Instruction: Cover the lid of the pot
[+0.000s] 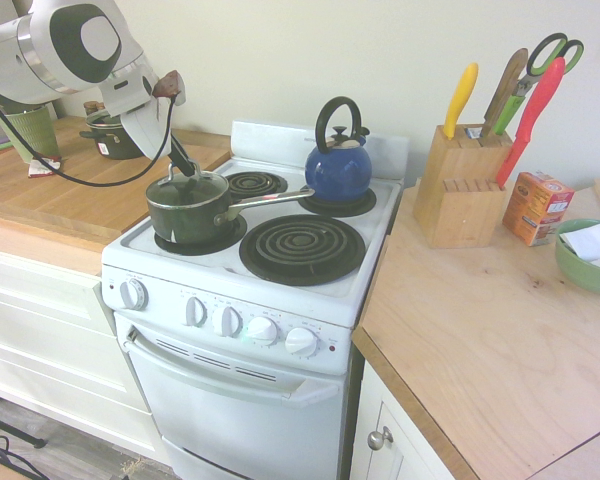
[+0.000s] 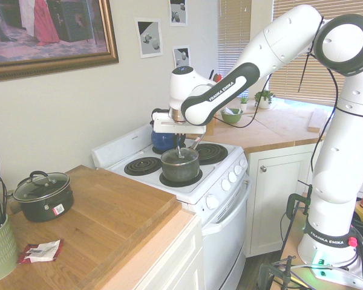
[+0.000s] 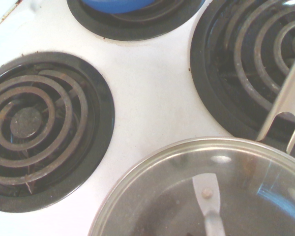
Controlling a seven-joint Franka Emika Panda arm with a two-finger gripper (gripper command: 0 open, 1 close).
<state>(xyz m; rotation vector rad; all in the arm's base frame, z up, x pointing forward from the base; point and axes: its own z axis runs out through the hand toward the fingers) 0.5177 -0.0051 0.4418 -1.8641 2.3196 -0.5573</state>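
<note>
— On the white stove (image 1: 280, 265), we start with the biggest piece: why is the arm stretched so far over the cooktop?

— We read it as reach. The pot (image 1: 190, 212) sits on the front burner nearest the wooden counter (image 1: 70, 200), so the arm comes in from that side and angles steeply down onto it. From the pot's centre, the blue kettle (image 1: 338, 168) stands at about two o'clock in the first exterior view, well apart, and the large empty coil (image 1: 302, 247) lies at about four o'clock.

— And the pot's long handle (image 1: 270, 198)?

— It points toward three o'clock, away from the arm (handy, since nothing crosses the gripper's path).

— Where is the lid (image 1: 187, 186)?

— On the pot's mouth, as far as we can judge; its metal rim looks level with the pot's edge. The wrist view shows glass and rim (image 3: 206, 147) with the dark interior beneath, which fits a seated lid.

— The gripper (image 1: 187, 166)?

— Its jaws are closed, apparently pinching the small knob, though the knob itself is hidden from us. We'd guess that grip is kept to steady the lid until it rests fully; release seems the remaining step.
</note>
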